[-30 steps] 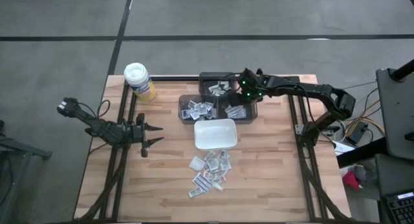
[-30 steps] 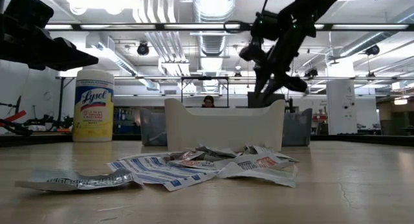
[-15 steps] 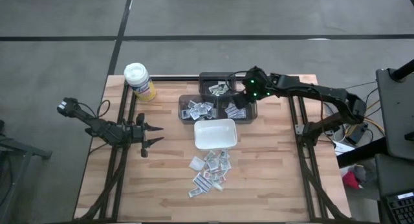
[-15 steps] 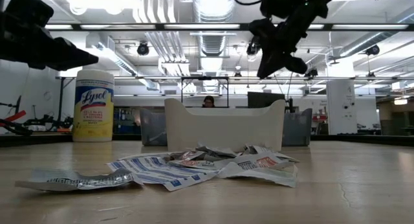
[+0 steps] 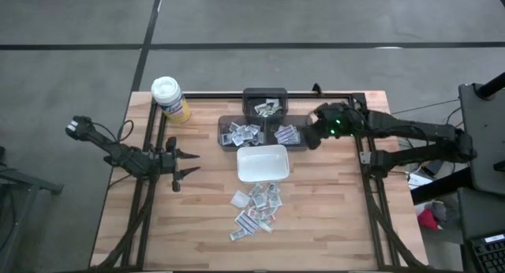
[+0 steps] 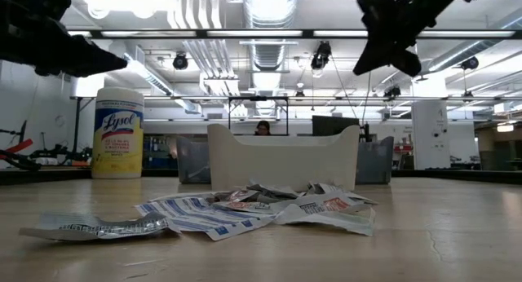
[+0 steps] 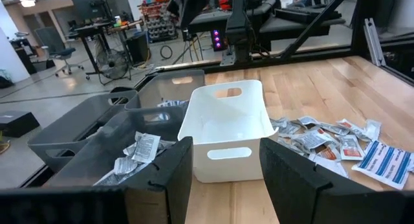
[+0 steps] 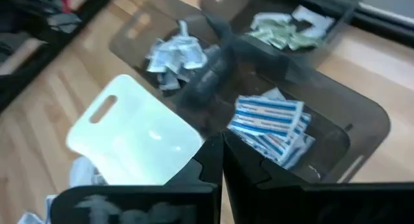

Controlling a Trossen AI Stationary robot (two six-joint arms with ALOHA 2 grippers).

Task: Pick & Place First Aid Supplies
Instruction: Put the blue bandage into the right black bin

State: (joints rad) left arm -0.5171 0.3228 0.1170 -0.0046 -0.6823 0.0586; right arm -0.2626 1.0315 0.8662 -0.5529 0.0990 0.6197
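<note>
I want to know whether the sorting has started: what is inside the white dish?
The white dish looks bare inside in the high view and the right wrist view. The loose packets lie on the table beside it. The near wall hides part of its floor in the left wrist view.

a light wooden table (image 5: 331,218) carries a yellow canister (image 5: 169,99), three dark bins (image 5: 261,125) holding packets, a white dish (image 5: 263,163), and a loose heap of packets (image 5: 256,208) near the dish.

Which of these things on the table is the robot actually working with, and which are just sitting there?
Part of the job:
- small flat white-and-grey printed packets heaped on the wooden table
- sorted packets in dark grey plastic bins
- right gripper, shut, empty

Just lying about:
- yellow wipes canister with white lid
- empty white rectangular dish
</note>
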